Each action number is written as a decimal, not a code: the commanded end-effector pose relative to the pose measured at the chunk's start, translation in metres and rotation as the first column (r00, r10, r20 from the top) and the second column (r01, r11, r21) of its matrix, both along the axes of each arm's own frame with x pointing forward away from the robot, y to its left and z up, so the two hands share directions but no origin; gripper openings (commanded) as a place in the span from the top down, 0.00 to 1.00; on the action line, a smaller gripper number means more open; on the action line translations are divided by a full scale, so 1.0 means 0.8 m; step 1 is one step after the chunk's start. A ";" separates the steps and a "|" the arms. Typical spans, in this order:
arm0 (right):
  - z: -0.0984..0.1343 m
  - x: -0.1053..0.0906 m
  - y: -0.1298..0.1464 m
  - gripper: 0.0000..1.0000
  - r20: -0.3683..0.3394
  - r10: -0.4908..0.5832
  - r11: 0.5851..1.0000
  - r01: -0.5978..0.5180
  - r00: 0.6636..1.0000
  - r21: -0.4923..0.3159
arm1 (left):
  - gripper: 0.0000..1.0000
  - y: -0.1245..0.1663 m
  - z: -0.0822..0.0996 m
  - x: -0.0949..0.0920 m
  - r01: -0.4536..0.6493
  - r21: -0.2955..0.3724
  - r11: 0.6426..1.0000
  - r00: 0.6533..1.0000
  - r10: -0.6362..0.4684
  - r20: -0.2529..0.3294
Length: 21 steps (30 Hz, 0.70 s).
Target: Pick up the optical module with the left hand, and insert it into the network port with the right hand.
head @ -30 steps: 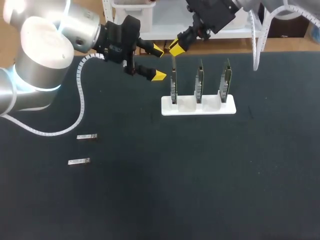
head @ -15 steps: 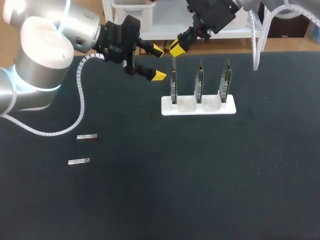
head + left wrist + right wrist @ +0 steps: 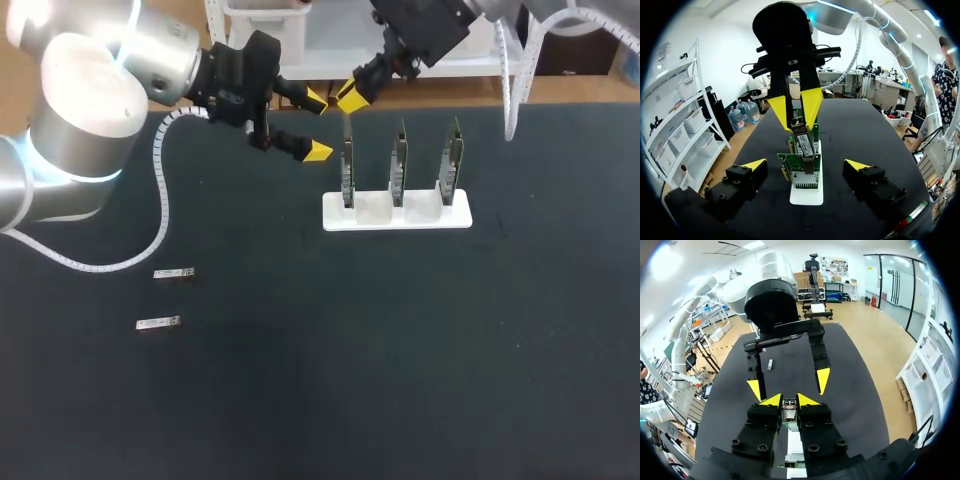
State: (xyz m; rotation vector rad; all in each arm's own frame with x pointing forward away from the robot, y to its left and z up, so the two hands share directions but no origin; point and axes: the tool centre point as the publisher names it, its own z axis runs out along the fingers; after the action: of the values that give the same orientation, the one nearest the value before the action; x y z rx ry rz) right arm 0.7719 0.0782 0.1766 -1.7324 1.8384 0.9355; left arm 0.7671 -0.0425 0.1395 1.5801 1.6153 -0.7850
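Observation:
My right gripper hangs over the leftmost network card in the white stand, shut on an optical module that points down at that card's top edge. In the right wrist view the module sits between the yellow tips of that gripper. My left gripper is open just left of the card, holding nothing. In the left wrist view this gripper straddles the near card without touching it.
Two more network cards stand upright in the same stand. Two spare optical modules lie flat on the dark mat at the left. A white cable loops from my left arm across the mat.

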 end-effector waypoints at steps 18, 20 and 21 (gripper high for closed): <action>0.000 0.003 -0.005 1.00 0.005 -0.012 1.000 0.012 1.000 -0.007 | 0.00 0.000 0.000 0.002 0.002 0.002 1.000 1.000 -0.002 -0.001; 0.001 0.004 -0.003 1.00 0.006 -0.009 1.000 0.009 1.000 -0.005 | 0.00 0.000 0.000 0.002 0.002 0.002 1.000 1.000 -0.002 -0.001; 0.002 0.004 -0.003 1.00 0.007 -0.007 1.000 0.007 1.000 -0.004 | 0.00 0.000 0.000 0.002 0.002 0.002 1.000 1.000 -0.002 -0.001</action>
State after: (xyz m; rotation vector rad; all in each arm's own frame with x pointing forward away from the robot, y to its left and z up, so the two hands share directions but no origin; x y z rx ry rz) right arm 0.7751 0.0754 0.1776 -1.7276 1.8453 0.9231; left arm 0.7671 -0.0425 0.1395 1.5801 1.6153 -0.7850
